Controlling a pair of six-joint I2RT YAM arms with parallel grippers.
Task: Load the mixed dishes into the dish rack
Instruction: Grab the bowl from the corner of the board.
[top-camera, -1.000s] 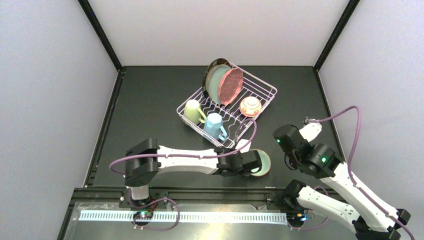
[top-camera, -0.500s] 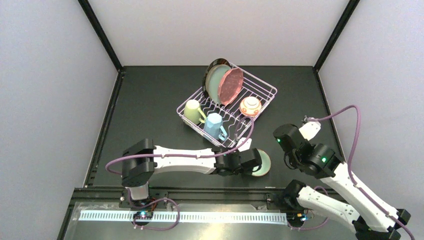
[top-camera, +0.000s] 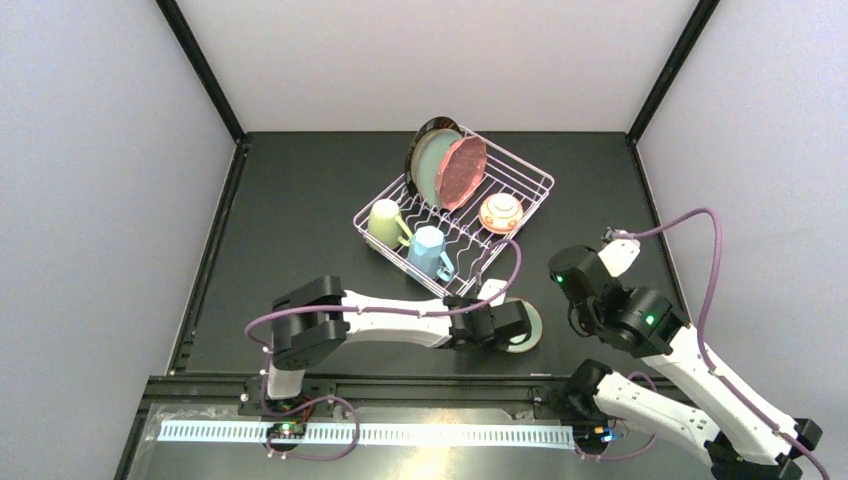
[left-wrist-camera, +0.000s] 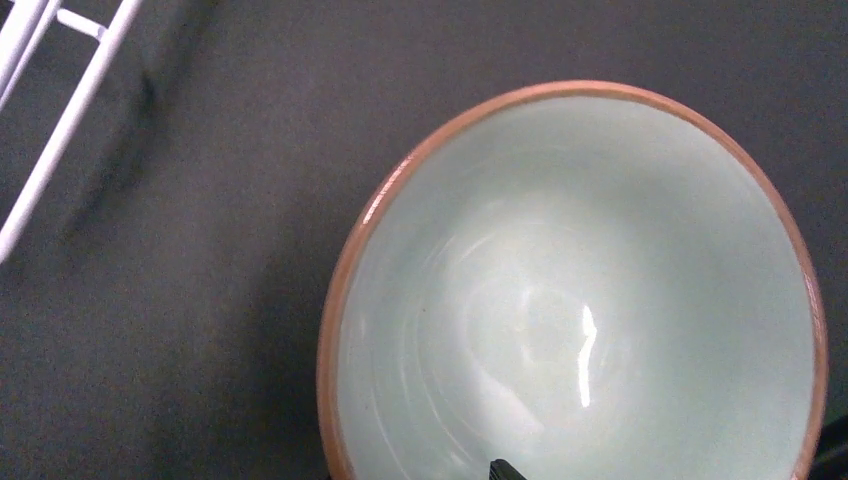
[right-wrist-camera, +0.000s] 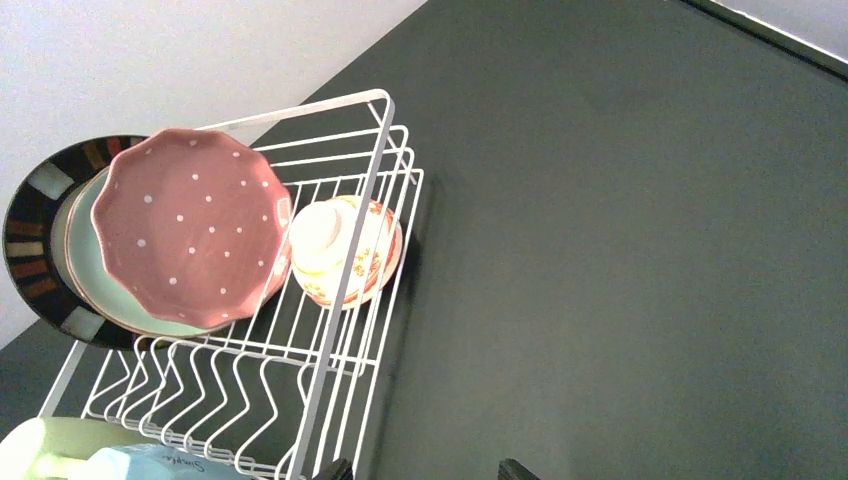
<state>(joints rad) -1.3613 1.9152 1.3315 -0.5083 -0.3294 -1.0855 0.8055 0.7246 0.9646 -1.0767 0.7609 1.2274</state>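
Mint bowl (top-camera: 529, 325) upright on the dark table (top-camera: 300, 220), just near of the dish rack (top-camera: 524, 176), left gripper (top-camera: 508, 325) at its left rim (clenched or released, cannot tell), right gripper (right-wrist-camera: 425, 468) spread apart, empty, right of the bowl.

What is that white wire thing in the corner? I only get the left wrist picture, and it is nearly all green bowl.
Observer: It is a dish rack. Your green bowl sits on the table just outside its near corner.
Operator: Is anything inside it?
Observer: Yes. A pink dotted plate stands on edge at the far end, in front of a green plate and a dark-rimmed plate.
Operator: Any cups?
Observer: Two, on the rack's left side: a yellowish mug and a blue mug.
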